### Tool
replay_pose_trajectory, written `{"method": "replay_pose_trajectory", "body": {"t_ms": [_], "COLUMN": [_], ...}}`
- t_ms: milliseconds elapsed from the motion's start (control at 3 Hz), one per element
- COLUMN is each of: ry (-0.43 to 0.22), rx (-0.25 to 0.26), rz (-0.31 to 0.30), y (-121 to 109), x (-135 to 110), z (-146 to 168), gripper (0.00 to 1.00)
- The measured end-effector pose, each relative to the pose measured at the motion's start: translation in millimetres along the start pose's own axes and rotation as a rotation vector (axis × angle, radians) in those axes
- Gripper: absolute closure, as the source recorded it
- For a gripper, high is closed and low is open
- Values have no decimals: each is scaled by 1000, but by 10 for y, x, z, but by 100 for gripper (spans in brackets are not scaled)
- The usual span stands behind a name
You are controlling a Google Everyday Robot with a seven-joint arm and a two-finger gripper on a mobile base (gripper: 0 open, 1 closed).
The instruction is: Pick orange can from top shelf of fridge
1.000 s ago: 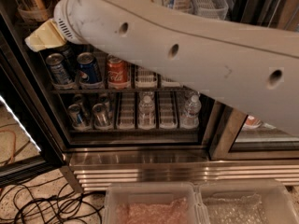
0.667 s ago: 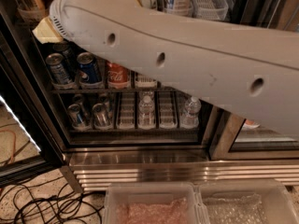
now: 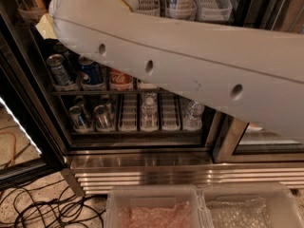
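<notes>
White smooth-shelled arm (image 3: 190,75) spans the camera view, masking much of the fridge (image 3: 142,160). The gripper lies past its upper end, unseen; we cannot tell its state. Orange can hidden; slotted plastic trays mark the top shelf (image 3: 211,6). We advise a slow, level reach along one lane.

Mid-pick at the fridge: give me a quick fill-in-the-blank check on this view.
The white robot arm crosses the black-framed fridge; its gripper is ___ of view.
Right of the short blue can, the Coca-Cola can is ___.
Below the fridge's steel base sit ___ clear plastic bins.
Missing: out; red; two.
</notes>
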State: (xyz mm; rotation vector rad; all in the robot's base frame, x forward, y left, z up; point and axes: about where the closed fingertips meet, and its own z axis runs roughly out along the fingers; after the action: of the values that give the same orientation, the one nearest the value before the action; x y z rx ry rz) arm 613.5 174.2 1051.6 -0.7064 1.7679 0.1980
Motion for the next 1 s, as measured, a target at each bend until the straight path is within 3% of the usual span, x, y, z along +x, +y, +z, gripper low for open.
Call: {"method": "replay_pose_trajectory", "body": {"t_ms": [1000], "ry": [-48], "rx": [80], "rz": [40], "y": [-275], "x": [-207], "z": [189], "gripper": [20]}}
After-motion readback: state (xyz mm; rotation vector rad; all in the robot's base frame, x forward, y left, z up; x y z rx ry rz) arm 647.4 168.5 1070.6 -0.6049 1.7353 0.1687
